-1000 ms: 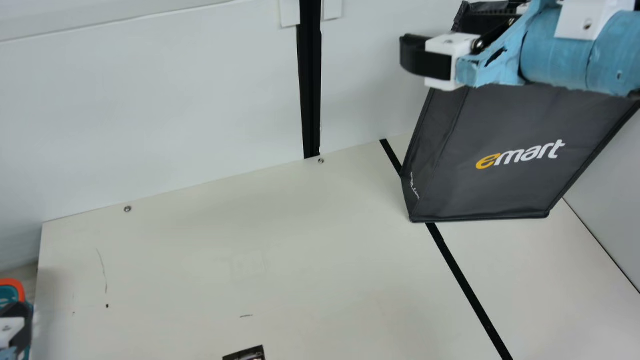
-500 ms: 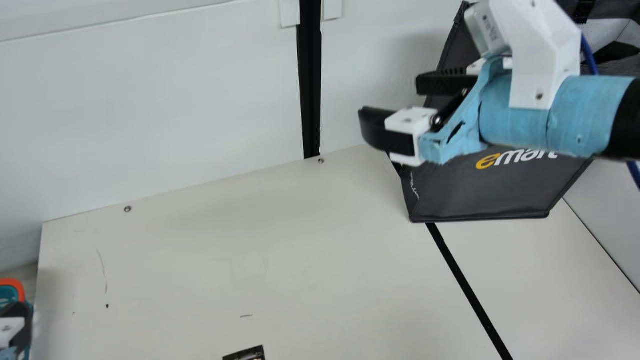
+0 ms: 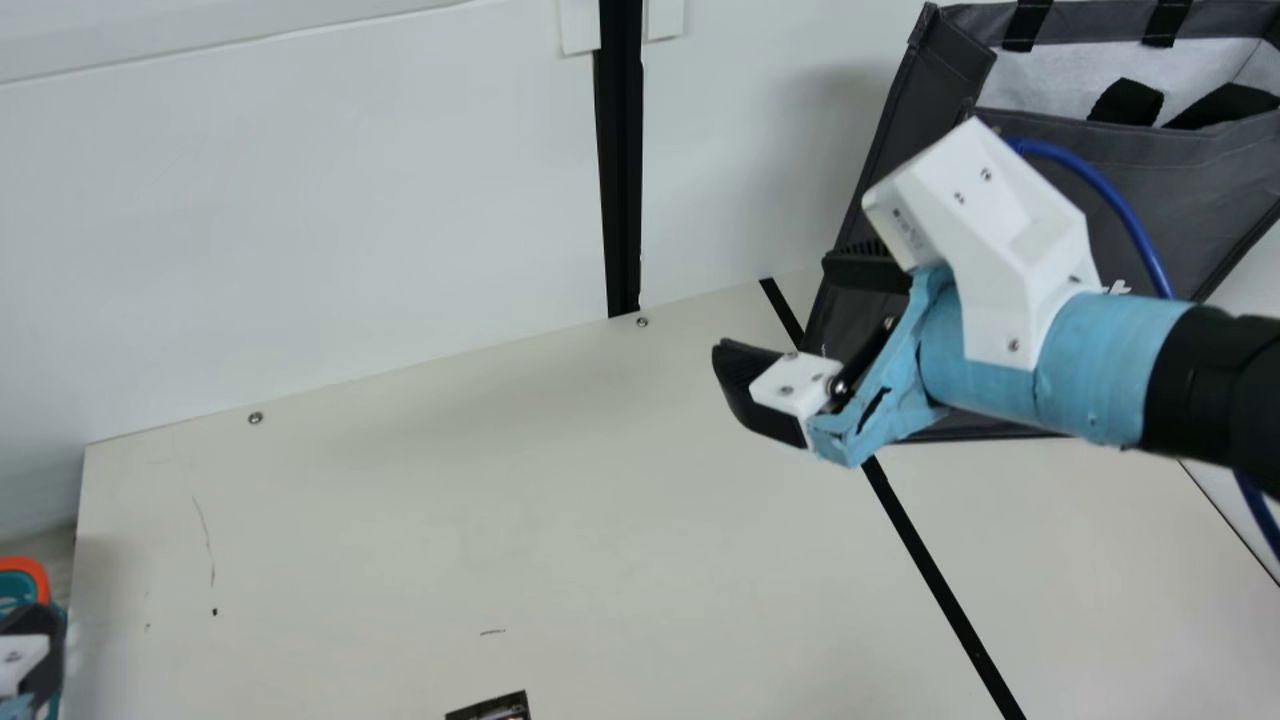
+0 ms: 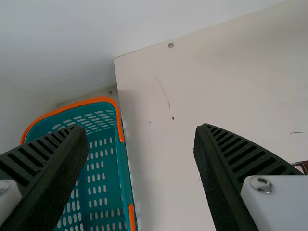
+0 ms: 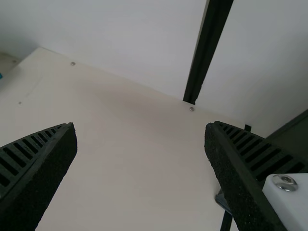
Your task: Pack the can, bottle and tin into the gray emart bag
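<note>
On the cream table (image 3: 420,540), main view: one gray emart bag (image 3: 1200,200), standing at the robot's right, by the back wall. Mouth upward, long axis running from base to mouth; side edges slanting. Inside: pale lining (image 3: 1050,75) and black straps (image 3: 1127,102); depths hidden behind the front panel. Printed face mostly covered by the right arm (image 3: 1060,350), only the last of the lettering showing.
Right gripper (image 3: 778,305): in front of the bag's lower side, open, fingers well apart. Whether it touches the bag, cannot tell.
Left gripper (image 3: 35,650): at the left edge, cut off, over a teal basket (image 3: 38,572) with orange trim, likewise cut off.
One dark printed item (image 3: 495,708), cropped by the bottom edge; kind unclear.

Left wrist view: left gripper open, its two ribbed fingers wide apart. Basket beside the table, slotted walls, orange on the rim; partly hidden behind one finger. Printed item, a sliver at the edge.

Right wrist view: right gripper open, a broad gap between the fingers. Dark side of the bag, partly behind one finger and cut off.
</note>
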Robot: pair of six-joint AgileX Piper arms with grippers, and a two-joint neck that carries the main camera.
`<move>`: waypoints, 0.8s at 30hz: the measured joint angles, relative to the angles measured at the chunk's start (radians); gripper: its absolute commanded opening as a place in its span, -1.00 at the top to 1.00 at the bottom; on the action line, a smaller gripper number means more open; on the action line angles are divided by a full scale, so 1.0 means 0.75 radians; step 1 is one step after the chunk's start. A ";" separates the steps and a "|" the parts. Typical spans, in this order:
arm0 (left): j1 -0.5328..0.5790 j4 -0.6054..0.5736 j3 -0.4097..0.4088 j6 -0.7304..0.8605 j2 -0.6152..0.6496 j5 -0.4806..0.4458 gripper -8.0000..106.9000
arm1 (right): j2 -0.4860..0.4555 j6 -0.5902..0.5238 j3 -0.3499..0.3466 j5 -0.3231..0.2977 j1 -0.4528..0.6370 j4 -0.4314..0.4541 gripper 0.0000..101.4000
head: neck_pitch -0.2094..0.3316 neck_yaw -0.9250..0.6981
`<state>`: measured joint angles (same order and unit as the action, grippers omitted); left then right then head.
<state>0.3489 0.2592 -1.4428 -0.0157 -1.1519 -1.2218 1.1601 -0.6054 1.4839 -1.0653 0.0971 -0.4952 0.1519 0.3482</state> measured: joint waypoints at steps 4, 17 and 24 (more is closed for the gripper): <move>0.000 0.000 0.000 0.000 0.000 0.000 -0.71 | -0.044 0.038 -0.105 0.102 -0.052 0.117 -0.79 | 0.000 0.000; 0.000 0.000 0.000 0.000 0.000 0.000 -0.71 | -0.077 0.130 -0.237 0.272 -0.120 0.336 -0.79 | 0.000 0.000; 0.000 0.000 0.000 0.000 0.000 0.000 -0.71 | -0.077 0.130 -0.237 0.272 -0.120 0.335 -0.79 | 0.000 0.000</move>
<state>0.3489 0.2592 -1.4428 -0.0157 -1.1519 -1.2218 1.1024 -0.5081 1.3059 -0.8614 0.0068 -0.2439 0.1519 0.3482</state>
